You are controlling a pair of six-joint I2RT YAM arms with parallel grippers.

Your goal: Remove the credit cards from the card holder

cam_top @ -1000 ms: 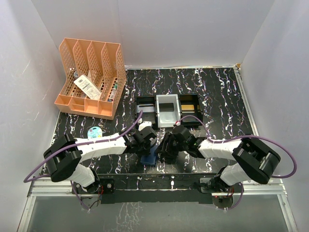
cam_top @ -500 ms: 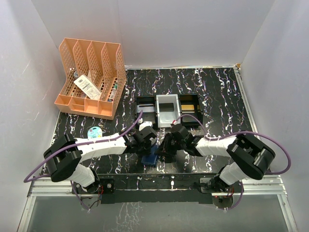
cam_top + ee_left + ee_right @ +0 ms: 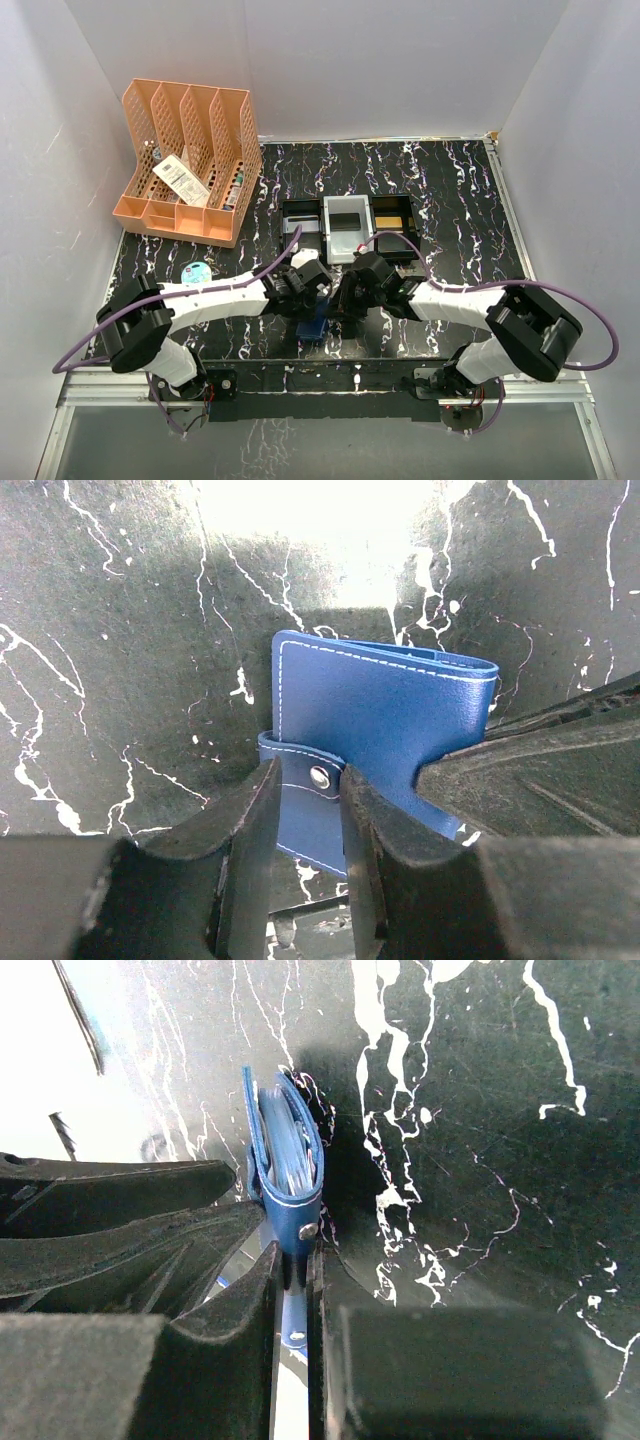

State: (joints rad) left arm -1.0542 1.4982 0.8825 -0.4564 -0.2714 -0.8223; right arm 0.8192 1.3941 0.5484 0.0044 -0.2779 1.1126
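Near the middle of the near edge of the black, white-veined bench [image 3: 450, 190], the left arm's black fingers [image 3: 245, 860] are standing narrowly apart on either side of the stitched snap strap [image 3: 300, 770] of the small navy-blue bifold card holder [image 3: 385, 715]. Whether they are pressing on it or only flanking it I cannot tell. The card holder is sitting folded between the two arms, and I cannot tell whether it is resting on the bench or hanging just off it, nor whether the snap is fastened. The credit cards are not showing; only pale blue inner layers [image 3: 285, 1155] are peeking from the fold in the right wrist view. To the right, the right arm's black fingers [image 3: 235, 1330] are pinching almost closed on the right edge of the card holder. The danger, as I am judging it, is lying in this tug. If the right fingers are pulling while the left ones are bracing too loosely, the whole card holder is likely to be sliding or tipping toward the right arm instead of opening. If the pinch is catching only the very rim of that edge, it may be slipping off. With both pairs of fingers crowding one small card holder, they are also risking a knock against each other. A sudden release of the snap could be throwing the card holder toward the near edge.
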